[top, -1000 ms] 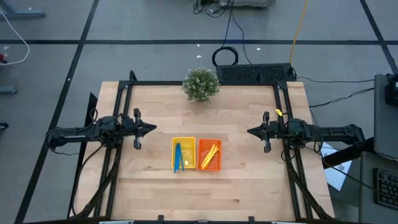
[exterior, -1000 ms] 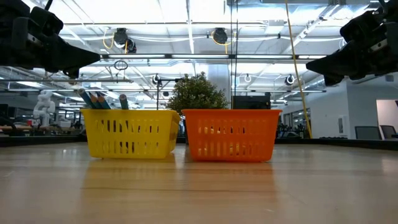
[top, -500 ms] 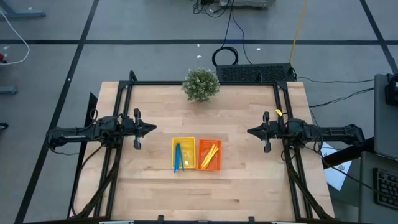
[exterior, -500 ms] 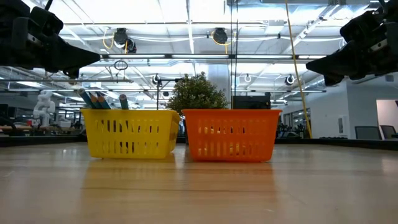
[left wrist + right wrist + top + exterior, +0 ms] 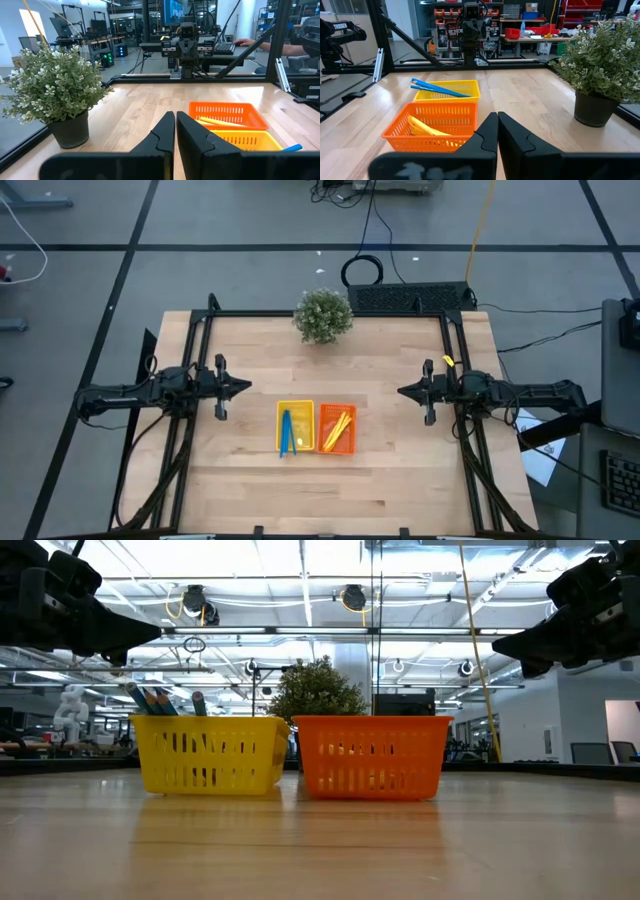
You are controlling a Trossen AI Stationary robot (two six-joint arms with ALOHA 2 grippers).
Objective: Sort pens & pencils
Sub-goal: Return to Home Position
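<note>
Pens & pencils all off the table and binned, with nothing loose anywhere on the wood. Blue pencils lying in the yellow bin, yellow pens in the orange bin, the two bins side by side. Both bins sitting between the two claws, ahead of each set of tips and well apart from both.

Changed over the last second? Nothing at all. Same arm poses, same bins, same sticks, frame for frame. Left gripper parked out at its own side of the table, raised clear of the wood, fingers pressed together, nothing pinched. Right gripper mirrored opposite, likewise pressed together and empty, tips facing the left one across the bins. Reads as arms settled at home rather than on the way there. For the job, most likely the finish: colours separated, no stick left to fetch, no further reach called for.

Potted plant standing beyond the bins, off to one side of each claw and well apart from both.

Now for writing. Slim pickings! No brand or label to be made out on bins or sticks. Small pale lettering on the far arm in the right wrist view, too small to read. A lit screen deep in the room in the left wrist view, content not legible.
</note>
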